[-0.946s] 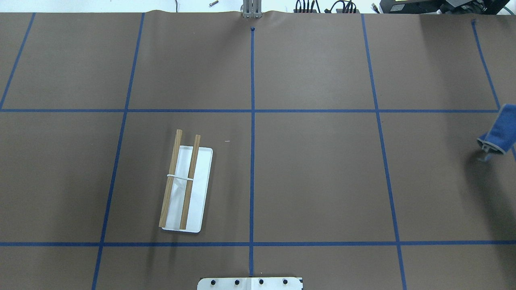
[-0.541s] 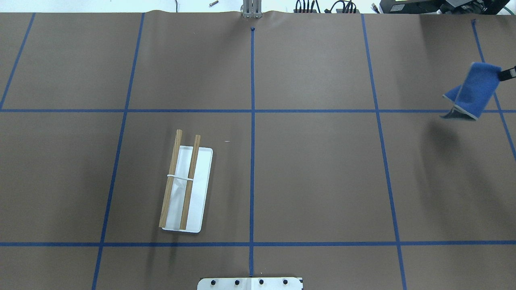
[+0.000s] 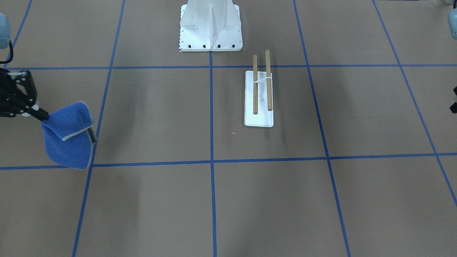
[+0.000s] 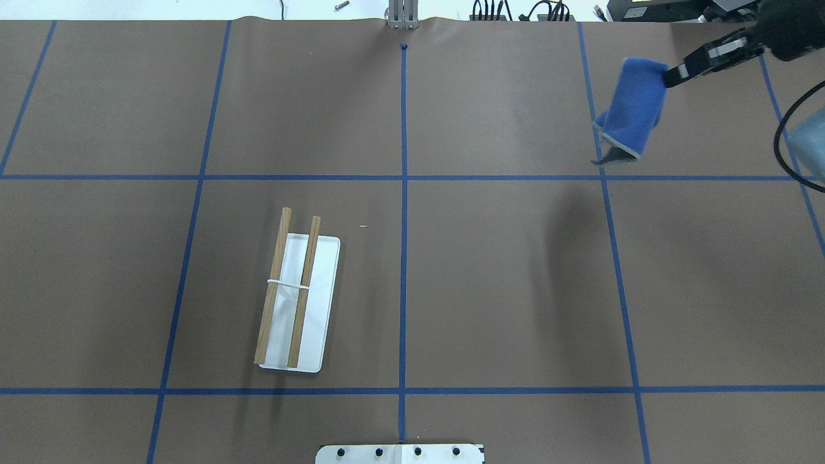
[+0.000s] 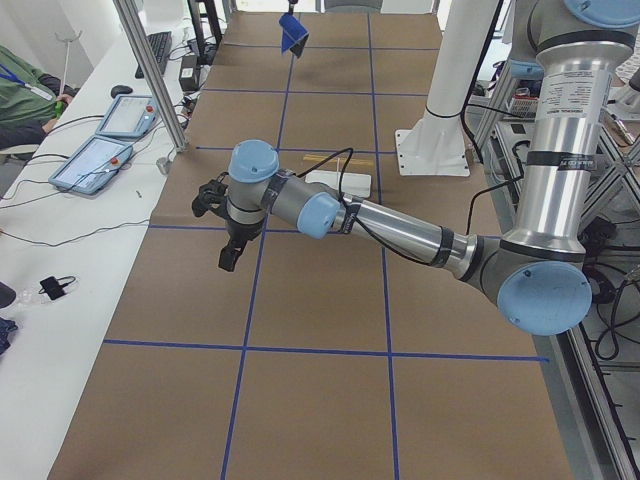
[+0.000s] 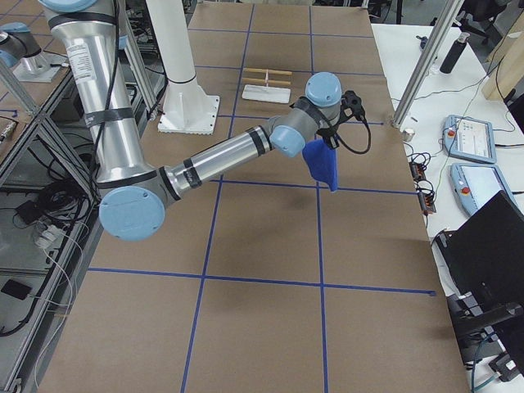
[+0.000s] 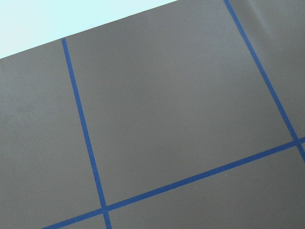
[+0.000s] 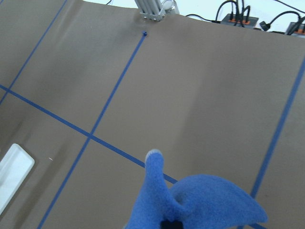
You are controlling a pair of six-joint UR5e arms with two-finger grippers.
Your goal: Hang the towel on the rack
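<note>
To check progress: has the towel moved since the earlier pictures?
Yes. In the right gripper, the towel moved left and away from the robot, up to the blue tape line.

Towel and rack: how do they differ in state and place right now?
The towel hangs bunched in the air, clamped by the right pincer; the rack stands on the table, untouched. The towel is far out on the robot's right; the rack is left of the centre line. The towel is blue cloth; the rack is white with brown rods.
</note>
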